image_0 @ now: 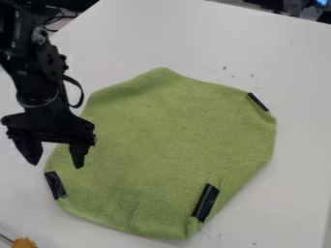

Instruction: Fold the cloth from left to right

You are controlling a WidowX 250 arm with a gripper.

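Since the fold is to run left to right, the end effector point(57, 165) sits where it would be wanted, left of frame, pointing down by the left edge of the green cloth point(161, 140). Fingers spread wide, nothing between them; height above the cloth can't be told. Black arm point(37, 82) comes in from upper left, so most of the cloth is clear of it. Cloth lies mostly flat across the middle of the white worktop point(271, 53), unfolded as far as the task goes, corners blunt, perhaps tucked under. Black tape strip point(55, 185) on the lower-left edge, just below the fingers, likely marks a grasp spot; taped patch point(206, 202) at lower right and dark strip point(258, 101) at upper right probably do the same for other corners. Slight crease near the lower-right one, small bump at its bottom end. Next move, my guess: lower onto the lower-left edge, pinch, lift, carry right. Spread fingers suit that. Risk: thin fabric slips out, or the whole cloth drags instead of folding. Orange-brown item point(24, 243) at bottom left looks unrelated, off the fold path.
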